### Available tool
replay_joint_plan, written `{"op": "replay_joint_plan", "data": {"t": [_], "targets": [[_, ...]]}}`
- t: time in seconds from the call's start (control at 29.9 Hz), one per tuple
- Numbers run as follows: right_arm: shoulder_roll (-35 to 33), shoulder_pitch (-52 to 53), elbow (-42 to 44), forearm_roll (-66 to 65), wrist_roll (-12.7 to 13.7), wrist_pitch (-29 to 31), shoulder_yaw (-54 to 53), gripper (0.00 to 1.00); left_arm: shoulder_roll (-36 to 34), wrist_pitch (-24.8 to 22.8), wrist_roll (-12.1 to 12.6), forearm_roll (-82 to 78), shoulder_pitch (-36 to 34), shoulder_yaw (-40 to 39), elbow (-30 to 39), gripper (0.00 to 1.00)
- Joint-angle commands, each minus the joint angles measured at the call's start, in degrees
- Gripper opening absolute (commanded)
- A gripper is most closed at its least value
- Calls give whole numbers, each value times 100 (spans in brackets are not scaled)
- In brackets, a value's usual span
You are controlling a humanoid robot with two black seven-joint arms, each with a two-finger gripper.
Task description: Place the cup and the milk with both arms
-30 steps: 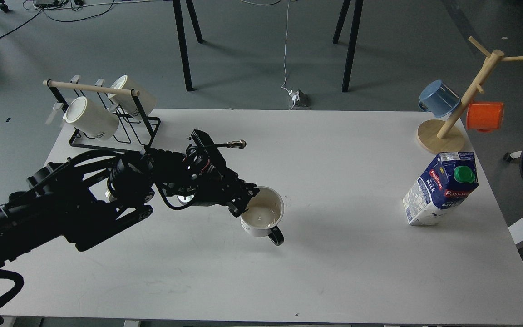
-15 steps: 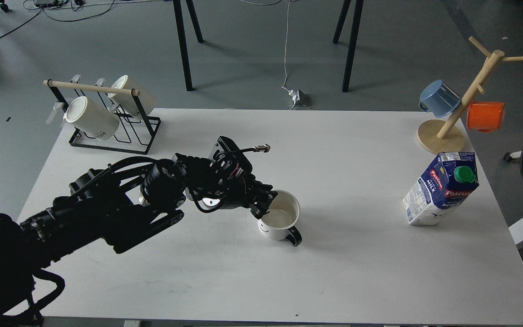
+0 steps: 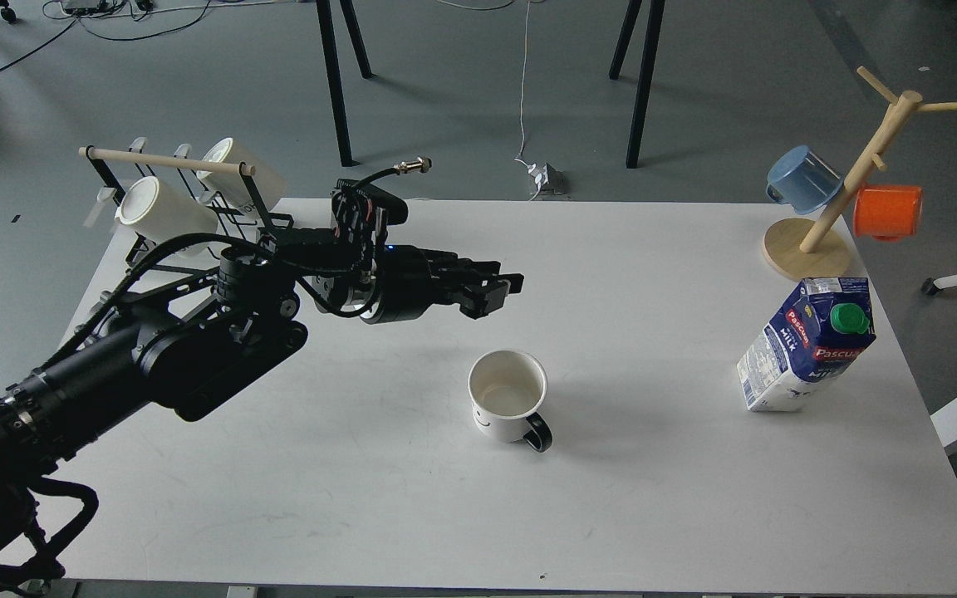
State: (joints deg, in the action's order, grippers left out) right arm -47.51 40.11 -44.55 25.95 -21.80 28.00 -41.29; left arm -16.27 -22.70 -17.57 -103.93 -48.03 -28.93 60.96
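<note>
**A:** Head view, looking down on a white rectangular table (image 3: 661, 515). What do you need first?

**B:** Where are the two things you want me to place?

**A:** The white ceramic mug with a black handle (image 3: 508, 400) stands upright near the table's middle, mouth up, empty, handle towards the near right. The tall blue-and-white gable-top milk carton with a green screw cap (image 3: 807, 344) stands well apart from it, near the right edge, just in front of a wooden mug tree (image 3: 844, 174).

**B:** And your grippers?

**A:** The left gripper (image 3: 505, 288) hovers above and behind the mug, touching nothing. Its black fingers point right and overlap; you cannot tell from here whether they are spread or pressed together. The right arm is out of view.

**B:** How will each thing handle?

**A:** The mug looks rigid, glazed and probably slippery, and breakable; pinching the rim wall should hold. The carton is likely light-walled and may dent, so squeeze its flat sides mid-height, gently. Being tall, it could tip.
</note>
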Motion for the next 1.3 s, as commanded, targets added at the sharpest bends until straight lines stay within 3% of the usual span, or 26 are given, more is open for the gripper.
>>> {"op": "replay_joint_plan", "data": {"t": [0.0,0.07,0.1,0.23,0.4,0.6,0.77,1.0,1.27], "targets": [[-398,-354,-316,243,-9,0,-1,100,-244,47,-176,1449,-13,-743,39,69],[-635,-775,-693,489,-17,0,-1,100,-280,64,-185,2381,4,-1218,-40,93],[-715,-1012,-878,586,-17,0,-10,100,-315,64,-177,2821,5,-1403,-84,98],[-918,-2093,-1722,797,-122,0,-10,100,-657,56,-212,4596,5,-1729,-452,99],[-1172,-3271,-2671,789,-620,0,-10,100,-965,38,-194,6741,5,-1879,-1190,99],[-1278,-4440,-3306,754,-620,0,25,100,-1422,-93,-98,9124,109,-1853,-1744,99],[-613,-4723,-3297,614,-620,0,69,100,-1466,-322,-45,9558,172,-1862,-2061,99],[478,-4697,-3236,95,-620,0,-19,100,-1580,-305,-36,9566,172,-1862,-2105,99],[1225,-4653,-2718,-80,-620,0,-230,100,-1721,-270,-45,9566,172,-1862,-2105,99]]}}
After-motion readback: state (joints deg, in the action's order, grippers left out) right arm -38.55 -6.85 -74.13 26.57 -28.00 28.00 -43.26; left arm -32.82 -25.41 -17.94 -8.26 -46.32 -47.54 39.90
